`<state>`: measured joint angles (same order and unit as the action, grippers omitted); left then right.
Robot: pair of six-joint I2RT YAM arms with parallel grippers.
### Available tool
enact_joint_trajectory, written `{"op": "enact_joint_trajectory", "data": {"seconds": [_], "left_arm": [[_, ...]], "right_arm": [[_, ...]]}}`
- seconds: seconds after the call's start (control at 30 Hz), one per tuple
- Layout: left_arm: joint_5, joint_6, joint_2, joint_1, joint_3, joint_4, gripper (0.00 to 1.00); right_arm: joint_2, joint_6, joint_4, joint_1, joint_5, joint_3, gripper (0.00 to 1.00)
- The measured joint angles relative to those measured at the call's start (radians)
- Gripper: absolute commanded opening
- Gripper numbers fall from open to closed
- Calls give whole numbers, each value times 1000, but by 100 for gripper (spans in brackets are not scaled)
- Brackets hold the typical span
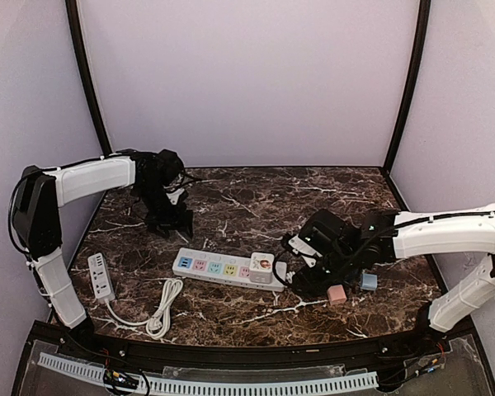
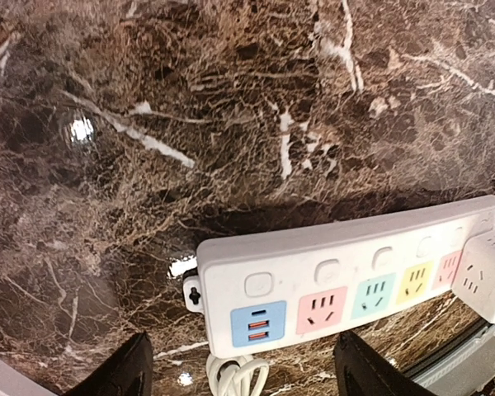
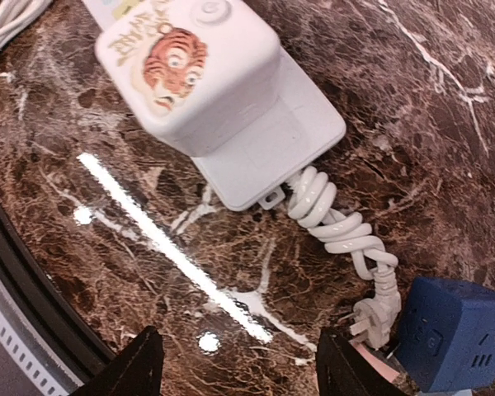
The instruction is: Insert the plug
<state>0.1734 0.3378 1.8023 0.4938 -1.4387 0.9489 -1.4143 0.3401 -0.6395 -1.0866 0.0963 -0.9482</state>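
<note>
A white power strip [image 1: 219,267] with coloured sockets lies mid-table. It also shows in the left wrist view [image 2: 346,268] and the right wrist view [image 3: 272,153]. A white cube plug with a tiger picture [image 1: 262,265] [image 3: 190,70] sits on the strip's right end, and its edge shows in the left wrist view [image 2: 487,276]. My left gripper [image 1: 172,226] [image 2: 243,379] is open and empty, just behind the strip's left end. My right gripper [image 1: 291,266] [image 3: 243,367] is open and empty, just right of the tiger cube, over bare marble.
The strip's coiled cord [image 3: 338,223] ends in a loose plug [image 3: 371,313] beside a blue cube [image 1: 369,281] [image 3: 450,334] and a pink cube [image 1: 337,294]. A second small white strip [image 1: 101,275] with a bundled cable [image 1: 163,307] lies front left.
</note>
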Motion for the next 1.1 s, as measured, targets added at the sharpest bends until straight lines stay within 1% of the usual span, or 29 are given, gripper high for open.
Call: {"op": "enact_joint_trajectory", "data": {"seconds": [0.07, 0.27, 0.33, 0.43, 0.53, 0.77, 0.97, 1.1], "left_arm": [[-3, -9, 2, 0, -35, 1, 74], [63, 13, 69, 0, -68, -45, 71], [95, 30, 109, 0, -68, -71, 69], [139, 53, 159, 0, -68, -107, 68], [181, 69, 197, 0, -75, -124, 67], [250, 89, 251, 0, -96, -141, 67], [271, 93, 261, 0, -91, -136, 66], [278, 105, 260, 0, -53, -141, 66]], "right_arm": [[30, 10, 38, 0, -48, 27, 60], [39, 60, 193, -3, -136, 112, 51], [24, 83, 249, -3, -153, 143, 42], [-17, 121, 328, -5, -168, 176, 33], [-56, 150, 397, -5, -171, 201, 27], [-140, 171, 526, -5, -150, 228, 24], [-200, 173, 589, -3, -93, 226, 24], [-215, 178, 613, 14, -66, 219, 25]]}}
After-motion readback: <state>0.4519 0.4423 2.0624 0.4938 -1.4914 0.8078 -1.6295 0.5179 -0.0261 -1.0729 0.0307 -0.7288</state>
